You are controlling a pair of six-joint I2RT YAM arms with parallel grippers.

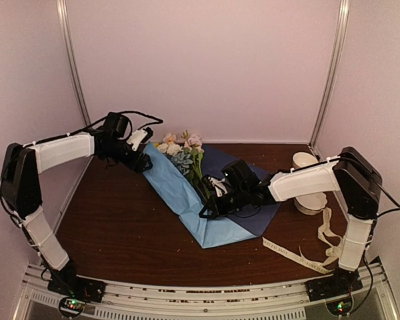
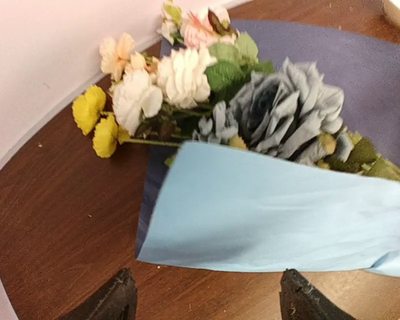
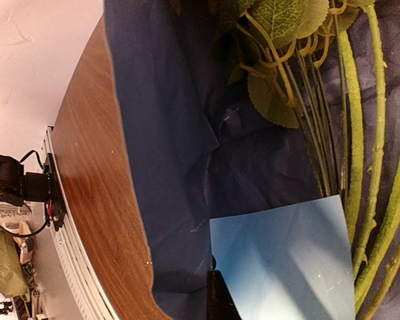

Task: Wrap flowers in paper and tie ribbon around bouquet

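The paper (image 1: 180, 193) lies on the counter (image 1: 113, 227), a light blue flap folded over from the left and its navy face bare on the right. The flowers (image 1: 180, 148) lie on it, blooms past the far edge and stems running down towards the middle.

The left gripper (image 1: 141, 152) hangs at the far left corner of the paper, just beside the blooms. Its fingers (image 2: 117, 301) stand wide apart and hold nothing; the flap's edge lies just ahead of them.

The right gripper (image 1: 210, 195) is down on the middle of the sheet, beside the stems. Its jaws are closed, and in the wrist view a light blue corner of paper rises right at the dark fingertip, apparently pinched.

The ribbon (image 1: 297, 252) lies on the counter near the right arm's base, well apart from both.
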